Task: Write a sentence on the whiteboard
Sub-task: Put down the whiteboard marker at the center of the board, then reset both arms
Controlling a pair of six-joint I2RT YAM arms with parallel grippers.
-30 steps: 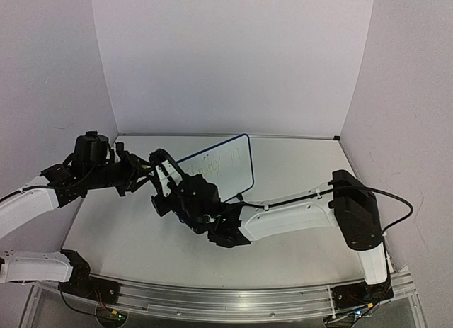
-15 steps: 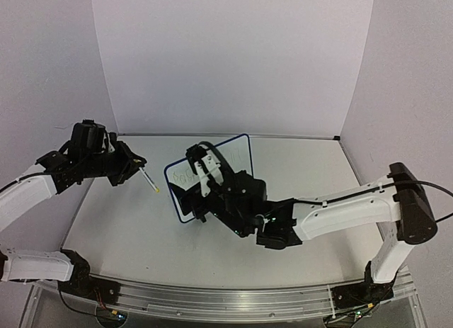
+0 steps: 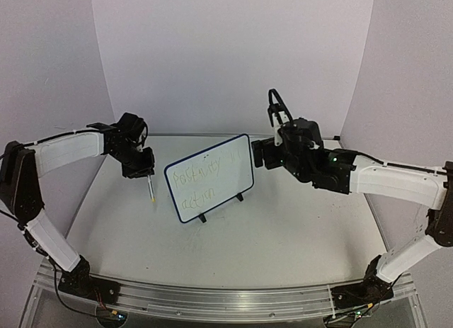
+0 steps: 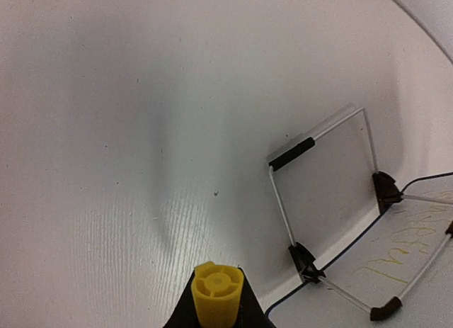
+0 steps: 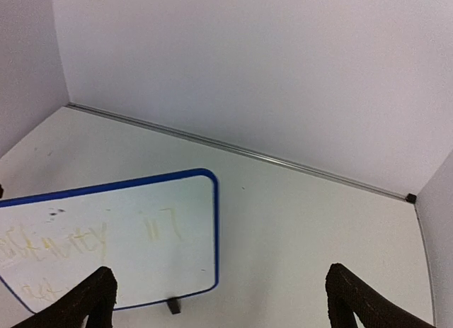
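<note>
The surface (image 3: 304, 232) carries the whiteboard (image 3: 210, 188), standing near its middle, between both hands. The right hand (image 5: 221, 275) gapes wide and empty by the board's upper right corner; the left hand (image 3: 144, 173), off its left edge, clamps a marker (image 3: 151, 190) pointing down. The sentence (image 3: 195, 178) shows faint yellow.

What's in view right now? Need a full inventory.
whiteboard: one, white with dark blue frame, standing tilted at table centre
feet: two, black, under the whiteboard's lower edge
sentence: one, in two lines, faint yellow-green, on the whiteboard face
marker: one, pale barrel with yellow end, hanging point-down left of the whiteboard
table: one, white, under everything
walls: three, pale white, behind and on both sides
rail: one, metal, along the near edge
arms: two, white and black, one on each side
left tool: one, black, shut on the marker
right tool: one, black, open, empty, right of the whiteboard
</note>
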